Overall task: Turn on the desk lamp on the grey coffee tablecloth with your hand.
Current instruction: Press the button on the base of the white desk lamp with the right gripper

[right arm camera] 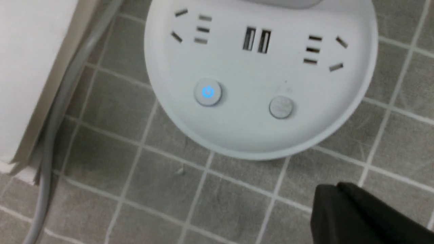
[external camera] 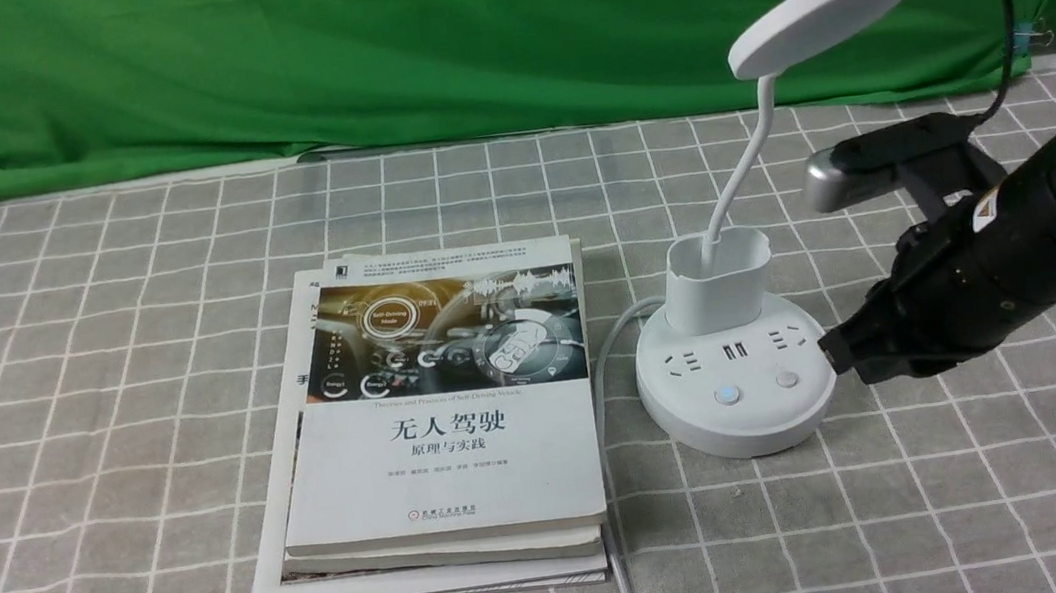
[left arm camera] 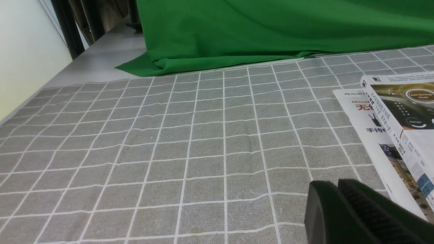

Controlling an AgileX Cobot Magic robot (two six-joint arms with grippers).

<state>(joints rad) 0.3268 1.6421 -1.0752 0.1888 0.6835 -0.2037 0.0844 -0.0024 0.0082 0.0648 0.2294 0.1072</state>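
Note:
The white desk lamp (external camera: pixel 733 367) stands on the grey coffee tablecloth (external camera: pixel 96 390), with its disc head (external camera: pixel 821 14) on a bent neck above a cup holder. Its round base (right arm camera: pixel 261 78) carries a button with a blue glowing power sign (right arm camera: pixel 208 92) and a plain grey button (right arm camera: pixel 281 107). My right gripper, the hand (external camera: pixel 837 354), is shut and empty. Its black tip hovers just right of the base, close to the rim. In the right wrist view the right gripper (right arm camera: pixel 335 188) sits a little short of the base. My left gripper (left arm camera: pixel 335 184) is shut over bare cloth beside the books.
A stack of books (external camera: pixel 442 418) lies left of the lamp. The lamp's grey cord (external camera: pixel 612 447) runs between books and base toward the near edge. A green backdrop cloth (external camera: pixel 455 33) hangs behind the table.

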